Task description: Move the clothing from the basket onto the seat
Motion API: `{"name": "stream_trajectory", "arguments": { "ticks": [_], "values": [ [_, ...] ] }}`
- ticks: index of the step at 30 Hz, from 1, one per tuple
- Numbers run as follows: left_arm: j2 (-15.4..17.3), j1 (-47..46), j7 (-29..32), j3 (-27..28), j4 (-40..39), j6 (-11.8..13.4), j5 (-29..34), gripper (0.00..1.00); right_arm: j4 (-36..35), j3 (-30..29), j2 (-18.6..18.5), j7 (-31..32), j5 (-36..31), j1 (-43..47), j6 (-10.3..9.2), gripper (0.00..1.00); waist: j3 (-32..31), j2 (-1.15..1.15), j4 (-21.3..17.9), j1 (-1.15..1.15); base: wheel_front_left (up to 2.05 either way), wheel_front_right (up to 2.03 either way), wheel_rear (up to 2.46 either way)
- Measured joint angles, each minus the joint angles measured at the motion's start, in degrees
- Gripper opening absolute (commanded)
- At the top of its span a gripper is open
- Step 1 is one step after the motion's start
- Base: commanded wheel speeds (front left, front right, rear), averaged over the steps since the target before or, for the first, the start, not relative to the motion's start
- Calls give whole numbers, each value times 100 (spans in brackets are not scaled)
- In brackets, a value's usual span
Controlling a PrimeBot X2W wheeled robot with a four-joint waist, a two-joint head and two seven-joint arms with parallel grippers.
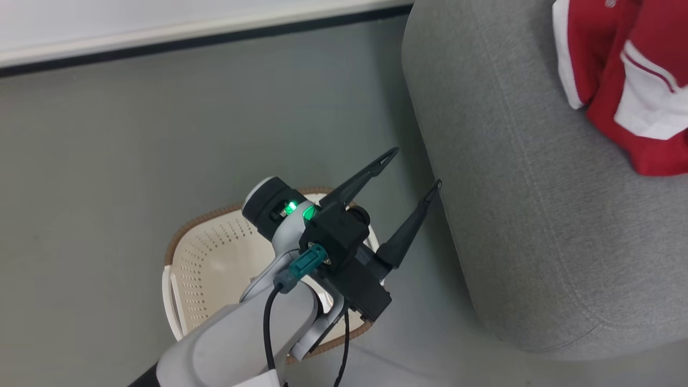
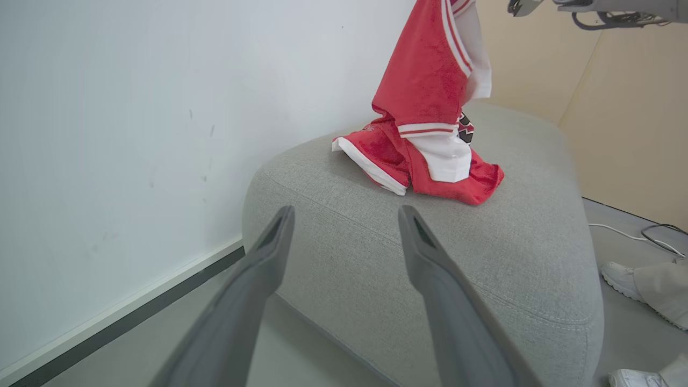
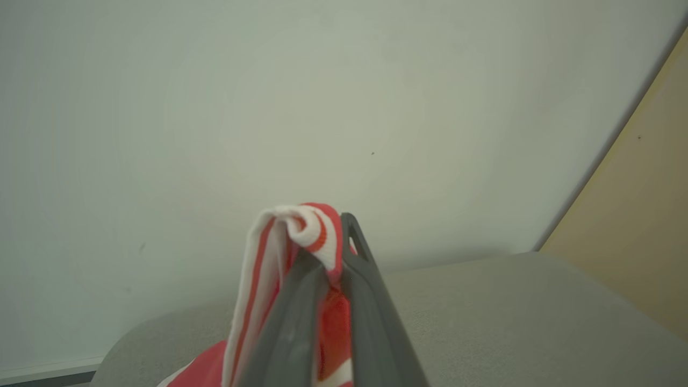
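The basket (image 1: 215, 258) is seen at the left, with the left gripper (image 1: 416, 167) held over it, jaws spread wide and empty, fingers angled toward the seat (image 1: 537, 215). The clothing (image 1: 602, 54), judged light, limp and best taken by a bunched hem, is draped onto the seat, its striped edge pinched in the closed right gripper (image 3: 328, 244), held above.

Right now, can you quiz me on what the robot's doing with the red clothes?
1. True or false: the left pincer is shut on the clothing.
2. The right pincer grips: A nothing, B the clothing, C the left pincer.
3. Fill in: the clothing's bottom end rests on the grey ____.
Key: 1 false, it is open; 2 B; 3 seat.
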Motion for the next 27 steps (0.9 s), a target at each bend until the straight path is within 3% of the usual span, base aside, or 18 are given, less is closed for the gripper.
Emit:
{"name": "stream_trajectory", "arguments": {
  "ticks": [9, 16, 17, 19, 21, 27],
  "values": [
    [129, -210, 63, 27, 4, 5, 209, 100, 678, 127, 528, -288, 48, 334, -74, 0, 669, 1, 19, 0, 0, 0, 0],
    [265, -214, 64, 49, 44, 26, 237, 100, 1123, 193, 831, -619, 49, 424, -29, 0, 814, 0, -110, -2, 0, 0, 0],
    [264, -214, 63, 49, 43, 29, 237, 100, 1155, 212, 836, -664, 49, 424, -3, 23, 809, 0, -133, -1, 0, 0, 0],
    [260, -214, 63, 49, 49, 30, 237, 100, 1218, 248, 849, -753, 48, 424, 46, 48, 788, 0, -178, -2, 0, 0, 0],
    [260, -212, 59, 49, 78, 29, 236, 100, 1281, 250, 887, -823, 49, 425, 111, 100, 744, 0, -211, -2, 0, 0, 0],
    [246, -186, -15, 174, 224, 30, 182, 100, 1363, 345, 976, -956, 44, 514, 328, 100, 528, 0, -304, -2, 0, 0, 0]
  ]
}}
